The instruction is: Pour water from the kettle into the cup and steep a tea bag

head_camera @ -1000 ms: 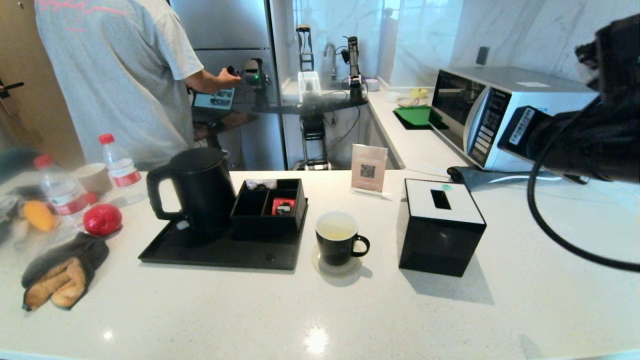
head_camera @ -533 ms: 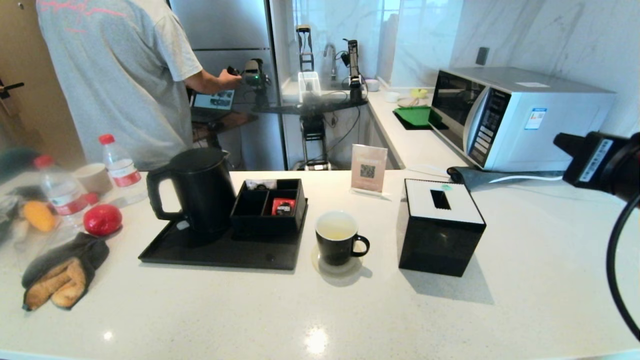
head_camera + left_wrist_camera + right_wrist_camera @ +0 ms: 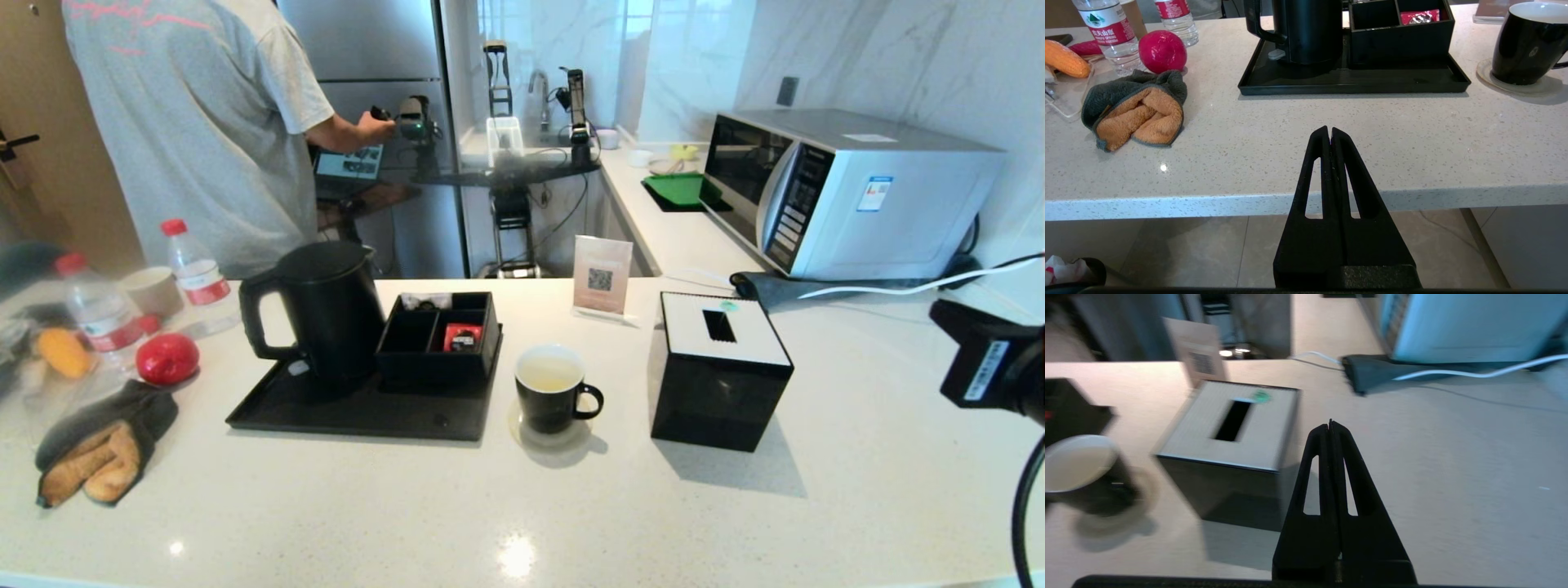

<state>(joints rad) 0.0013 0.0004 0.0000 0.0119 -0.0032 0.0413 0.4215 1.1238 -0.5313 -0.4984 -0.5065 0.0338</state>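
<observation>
Kettle (image 3: 322,310) sits on tray (image 3: 359,412), cup (image 3: 551,398) w/ pale water beside it. Kettle's prob heavy, rigid — I'd grab the loop handle. Both my jaws clenched, empty: left gripper (image 3: 1329,132) parked, right gripper (image 3: 1330,425) off by tissue box (image 3: 718,369).

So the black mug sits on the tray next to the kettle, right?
Not quite. The black mug stands on a coaster on the bare counter, just off the tray. The head view shows it. The kettle is on the tray.
</observation>
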